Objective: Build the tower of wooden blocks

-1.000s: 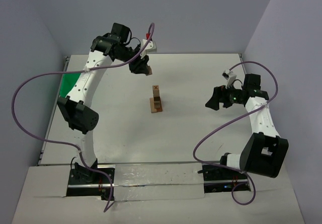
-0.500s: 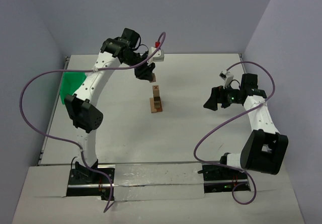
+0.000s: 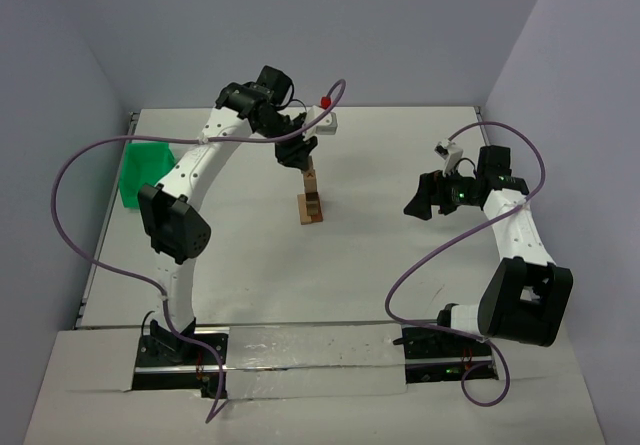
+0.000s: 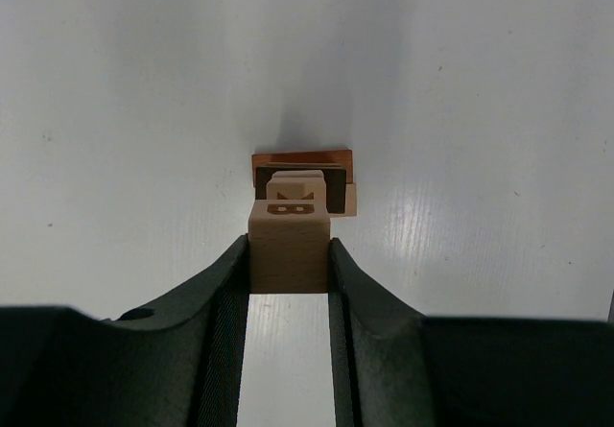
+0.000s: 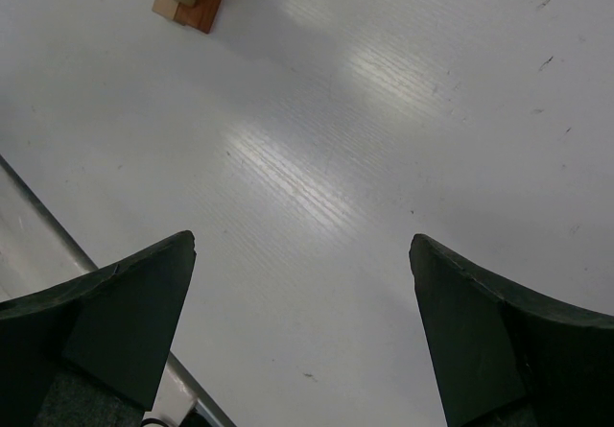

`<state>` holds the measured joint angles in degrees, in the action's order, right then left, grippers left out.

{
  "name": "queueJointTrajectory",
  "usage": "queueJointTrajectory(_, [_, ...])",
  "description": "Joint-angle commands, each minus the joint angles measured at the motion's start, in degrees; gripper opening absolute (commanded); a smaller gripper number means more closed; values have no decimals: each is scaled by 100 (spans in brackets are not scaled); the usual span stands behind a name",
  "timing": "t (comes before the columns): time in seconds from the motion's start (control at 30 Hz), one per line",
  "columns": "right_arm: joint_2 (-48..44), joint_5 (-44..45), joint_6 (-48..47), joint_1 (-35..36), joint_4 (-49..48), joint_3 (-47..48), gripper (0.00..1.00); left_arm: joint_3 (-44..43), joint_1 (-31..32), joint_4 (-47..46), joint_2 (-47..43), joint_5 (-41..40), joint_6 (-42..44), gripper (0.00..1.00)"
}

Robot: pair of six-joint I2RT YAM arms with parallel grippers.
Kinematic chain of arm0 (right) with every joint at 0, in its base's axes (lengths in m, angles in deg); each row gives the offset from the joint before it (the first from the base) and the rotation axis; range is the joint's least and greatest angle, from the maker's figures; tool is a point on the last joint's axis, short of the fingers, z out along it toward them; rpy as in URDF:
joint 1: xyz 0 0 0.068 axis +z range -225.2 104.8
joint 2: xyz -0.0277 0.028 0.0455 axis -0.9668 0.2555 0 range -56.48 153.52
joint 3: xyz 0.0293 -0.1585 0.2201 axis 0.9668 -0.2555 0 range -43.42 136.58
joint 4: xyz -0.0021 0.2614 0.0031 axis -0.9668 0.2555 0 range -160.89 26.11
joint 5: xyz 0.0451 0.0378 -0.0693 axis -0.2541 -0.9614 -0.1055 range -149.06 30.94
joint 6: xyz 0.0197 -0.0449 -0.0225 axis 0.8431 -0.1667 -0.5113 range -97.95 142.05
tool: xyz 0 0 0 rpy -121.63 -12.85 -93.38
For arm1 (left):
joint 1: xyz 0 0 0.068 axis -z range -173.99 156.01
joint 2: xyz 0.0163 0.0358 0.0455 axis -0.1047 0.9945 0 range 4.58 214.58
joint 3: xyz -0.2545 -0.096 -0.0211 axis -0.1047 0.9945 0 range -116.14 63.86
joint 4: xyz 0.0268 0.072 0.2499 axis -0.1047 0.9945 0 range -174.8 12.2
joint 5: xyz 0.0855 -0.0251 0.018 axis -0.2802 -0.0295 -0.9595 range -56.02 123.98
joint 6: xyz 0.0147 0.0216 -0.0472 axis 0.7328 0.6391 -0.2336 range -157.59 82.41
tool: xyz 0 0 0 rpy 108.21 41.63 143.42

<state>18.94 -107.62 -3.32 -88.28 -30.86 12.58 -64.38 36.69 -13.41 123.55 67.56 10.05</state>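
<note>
The white desk (image 3: 400, 275) spreads under both my pincers. My left arm (image 3: 195, 170) reaches out over its middle, and my right arm (image 3: 520, 235) is bent off at the side.

The green tray (image 3: 145, 170) sits well to the left of my left pincer (image 3: 300, 153), by the desk's left edge.

The tower (image 3: 311, 205) stands directly beneath my left pincer. It is a narrow upright stack on a darker brown base piece, and it is well apart to the left of my right pincer (image 3: 424, 197).

My left pincer is narrowed onto a light-tan wood block (image 4: 288, 249), with one dark finger (image 4: 225, 293) pressed against each side. The block hangs over the tower's top, where an X-marked block (image 4: 293, 189) peeks out just beyond it. I cannot tell whether the two touch. The held block has a dark mark on its far face that I cannot read.

My right pincer stands spread wide with only bare desk between its fingers. A corner of the tower's base shows ahead and to the left of it.
</note>
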Motion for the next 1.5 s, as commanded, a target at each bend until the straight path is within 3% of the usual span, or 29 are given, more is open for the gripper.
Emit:
queueJointTrajectory(0.0, [42, 13, -12, 60, -136, 269, 100, 42, 69, -158, 64, -70, -24, 19])
queueJointTrajectory(1.03, [105, 39, -55, 95, -74, 305, 100, 0, 212, -309, 197, -404, -246, 29])
queueJointTrajectory(1.47, [61, 30, -56, 104, -48, 305, 100, 71, 228, -354, 178, -467, -281, 42])
